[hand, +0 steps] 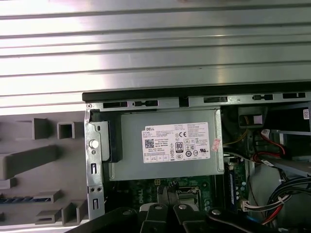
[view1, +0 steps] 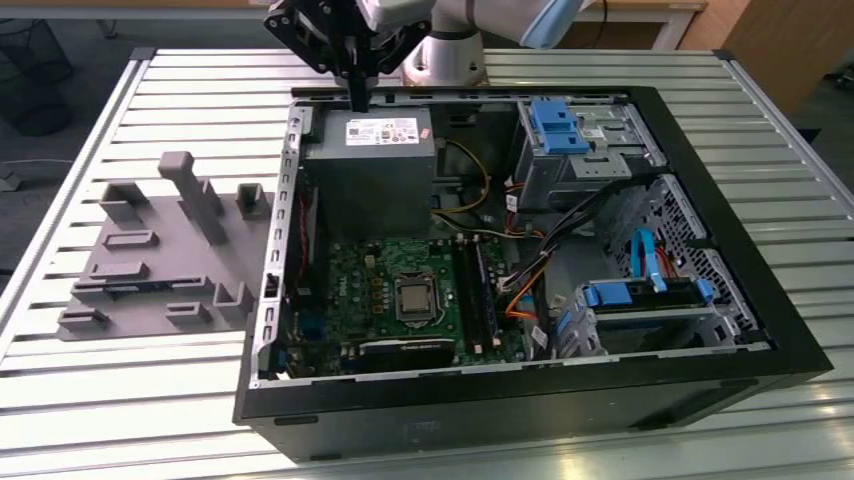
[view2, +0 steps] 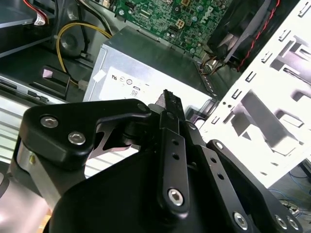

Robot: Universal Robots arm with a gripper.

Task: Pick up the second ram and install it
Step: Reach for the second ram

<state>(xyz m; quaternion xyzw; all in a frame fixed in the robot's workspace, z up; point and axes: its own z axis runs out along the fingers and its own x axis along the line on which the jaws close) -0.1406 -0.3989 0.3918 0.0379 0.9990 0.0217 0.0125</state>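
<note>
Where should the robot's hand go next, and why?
Probably sideways toward the grey fixture, to the exterior view's left. The gripper hangs shut and empty above the power supply, while the ram lies in the fixture, untouched, so the gripper likely has to get over it first.

My arm (view1: 447,50) leans in at the top of the exterior view, silver-and-blue wrist (view1: 400,12) bent over, black gripper (view1: 358,100) pointing straight down. Its jaws are pressed together into one thin blade; in both wrist views the black linkage bars (view2: 171,160) converge toward the tips.
</note>
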